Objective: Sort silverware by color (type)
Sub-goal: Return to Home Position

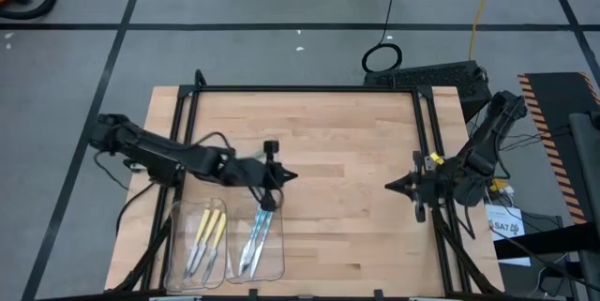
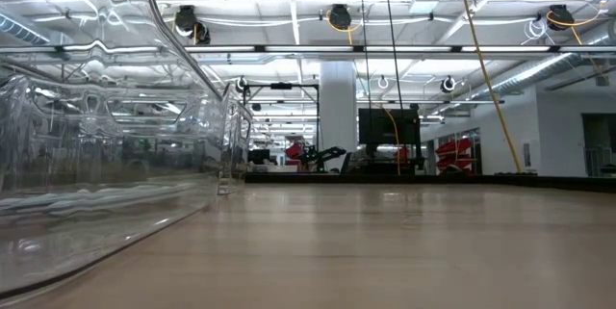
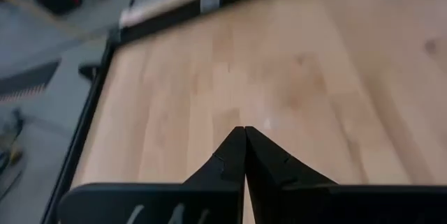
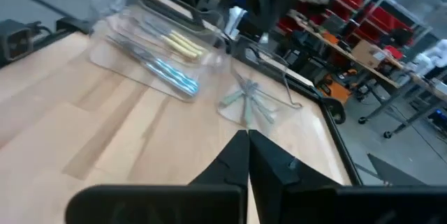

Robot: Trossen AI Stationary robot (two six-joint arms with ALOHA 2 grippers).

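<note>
clear tray wall [image 2: 106,155] nearest | counter [image 1: 356,151]: left hand [image 3: 244,135] pressed together above the trays [image 1: 180,263], right hand [image 4: 247,137] pressed together near its right edge | silverware [image 4: 174,76] binned — yellow set [image 1: 208,233], blue set [image 1: 255,240], greenish set [image 4: 248,102] | sorting looks done; next, arms retract home

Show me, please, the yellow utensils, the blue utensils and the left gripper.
Yellow utensils [image 1: 214,228]: high view, a yellow handle.
Blue utensils [image 1: 261,228]: high view, a blue handle.
Left gripper [image 1: 294,176]: high view, shut fingertips.
</note>
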